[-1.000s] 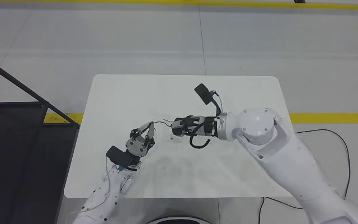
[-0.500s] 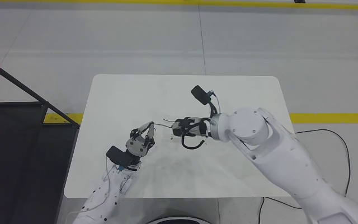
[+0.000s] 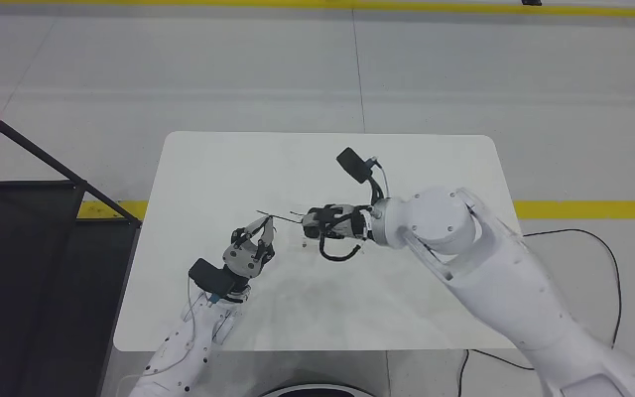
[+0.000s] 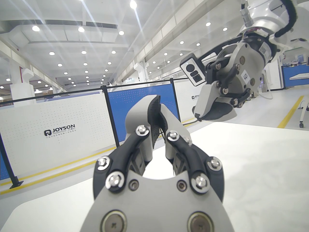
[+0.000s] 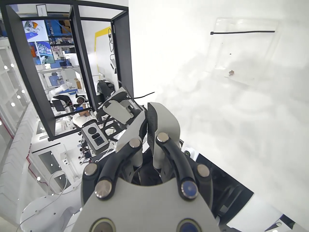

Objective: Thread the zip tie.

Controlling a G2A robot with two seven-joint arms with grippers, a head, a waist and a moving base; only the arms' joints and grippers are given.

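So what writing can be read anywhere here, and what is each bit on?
White perforated panel: a brand logo, not quoted here; the line under it is too small to read.
Farther white panel: the same logo, partly hidden.
Sticker on the right tool: one mark, unreadable.
Wall posters: blurred.

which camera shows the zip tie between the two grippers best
The top view: the zip tie shows as a thin black line between the left gripper and right gripper. The right wrist view catches just a short end poking past the left gripper. In the left wrist view, shut fingers hide part of it.
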